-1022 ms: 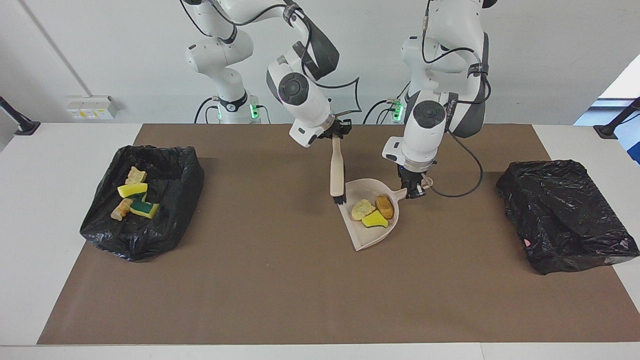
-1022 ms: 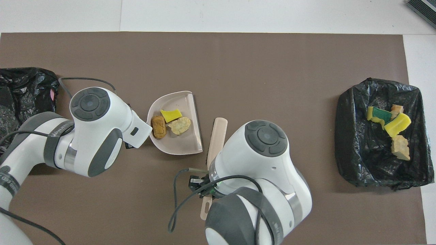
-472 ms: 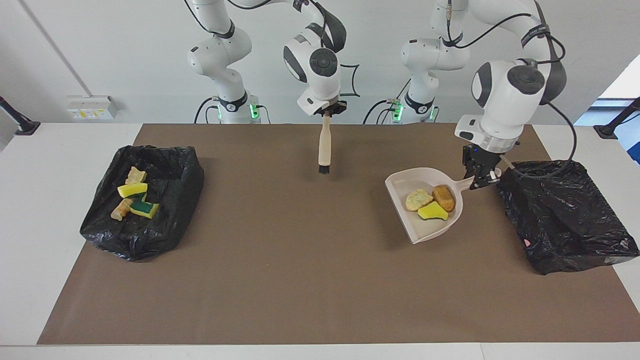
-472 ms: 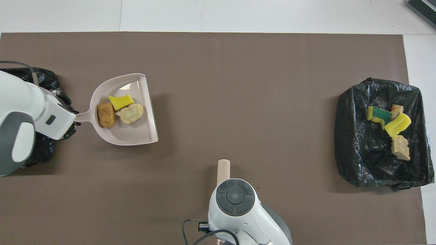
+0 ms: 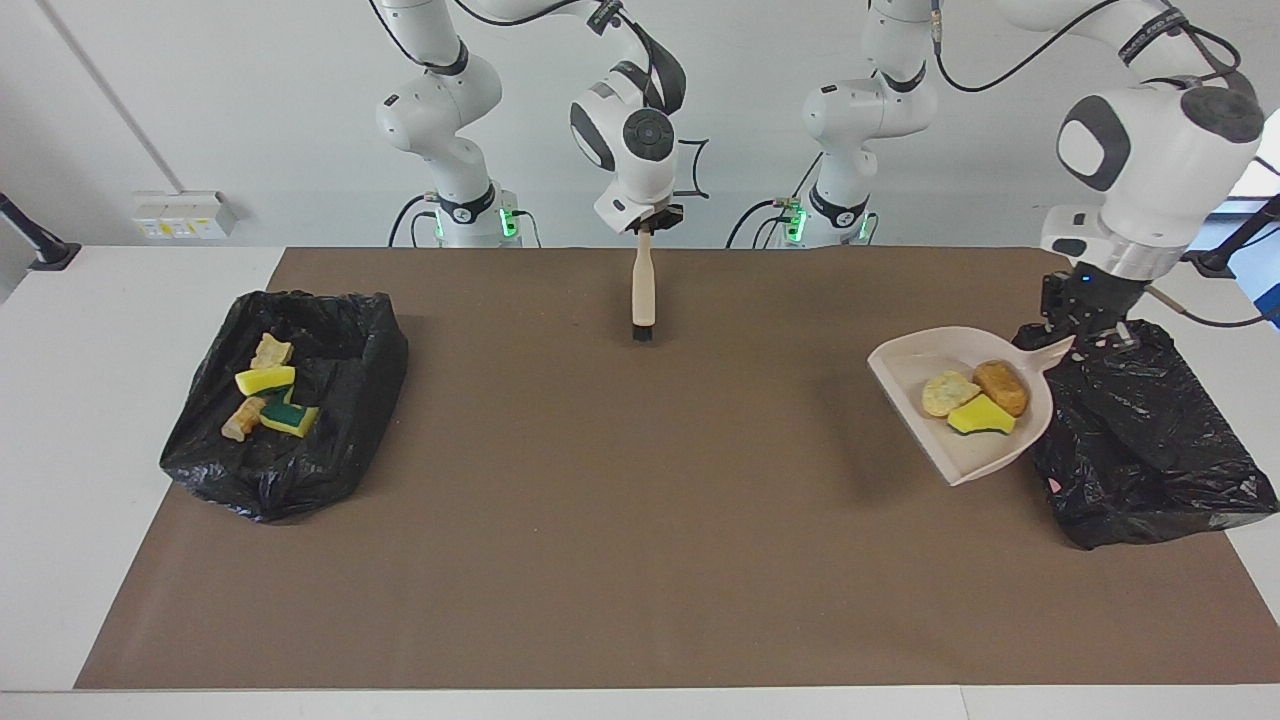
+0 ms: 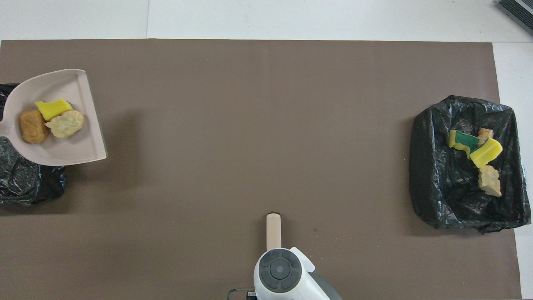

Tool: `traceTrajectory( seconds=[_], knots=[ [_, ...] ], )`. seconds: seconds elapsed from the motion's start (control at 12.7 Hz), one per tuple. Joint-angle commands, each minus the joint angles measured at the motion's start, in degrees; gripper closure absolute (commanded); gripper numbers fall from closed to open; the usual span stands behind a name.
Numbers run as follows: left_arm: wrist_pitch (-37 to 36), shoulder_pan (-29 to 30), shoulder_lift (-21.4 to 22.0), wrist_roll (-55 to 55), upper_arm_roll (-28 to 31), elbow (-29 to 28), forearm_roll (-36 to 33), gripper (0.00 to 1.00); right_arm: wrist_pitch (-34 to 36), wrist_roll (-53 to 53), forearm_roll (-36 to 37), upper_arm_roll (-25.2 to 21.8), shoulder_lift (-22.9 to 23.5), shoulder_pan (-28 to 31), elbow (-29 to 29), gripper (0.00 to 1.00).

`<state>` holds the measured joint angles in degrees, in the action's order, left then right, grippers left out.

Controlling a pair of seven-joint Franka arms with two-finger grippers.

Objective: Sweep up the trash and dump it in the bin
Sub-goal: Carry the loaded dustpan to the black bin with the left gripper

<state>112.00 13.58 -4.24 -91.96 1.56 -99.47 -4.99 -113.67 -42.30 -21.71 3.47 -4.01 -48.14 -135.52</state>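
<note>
our right gripper (image 5: 646, 228) hangs over the worktop (image 5: 620, 520), jaws pinching the brush (image 5: 643, 295). our left gripper (image 5: 1085, 322) pinches the dustpan (image 5: 975, 455), holding three trash scraps (image 5: 975, 397) by the black bag (image 5: 1150, 450). tip early and they spill.

dustpan (image 6: 54, 150) handle cut off overhead, left pincer (image 5: 1085, 322) unseen there
</note>
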Motion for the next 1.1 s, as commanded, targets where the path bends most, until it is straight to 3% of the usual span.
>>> traceTrajectory(
  seconds=[0.0, 0.24, 0.31, 0.47, 0.71, 1.02],
  knots=[
    [-5.6, 6.9, -6.9, -9.7, -0.9, 11.6, 0.7, 1.0, -3.6, 1.3, 0.2, 0.0, -2.1, 0.1, -4.0, 1.0],
    [-4.5, 11.6, -11.6, -19.4, -0.9, 18.4, -3.5, 1.0, -5.2, 3.1, 0.1, 0.0, -1.9, 0.3, -4.4, 0.99],
    [-3.0, 11.6, -11.7, -19.7, -0.9, 18.4, -6.7, 1.0, -5.2, 3.7, 0.2, 0.0, -1.8, 0.4, -4.3, 0.78],
    [-0.1, 11.6, -12.3, -19.8, -0.7, 18.1, -13.3, 1.0, -5.0, 4.5, 0.3, 0.0, -1.5, 0.4, -3.8, 0.0],
    [3.2, 9.8, -11.9, -16.4, -0.6, 16.0, -22.1, 1.0, -5.1, 4.4, 1.2, -0.6, -1.0, 2.4, -0.2, 0.0],
    [2.5, 8.2, -11.3, -12.3, -0.6, 14.3, -31.4, 1.0, -7.6, 4.3, 11.2, -0.8, -2.0, 10.1, 2.9, 0.0]
  ],
)
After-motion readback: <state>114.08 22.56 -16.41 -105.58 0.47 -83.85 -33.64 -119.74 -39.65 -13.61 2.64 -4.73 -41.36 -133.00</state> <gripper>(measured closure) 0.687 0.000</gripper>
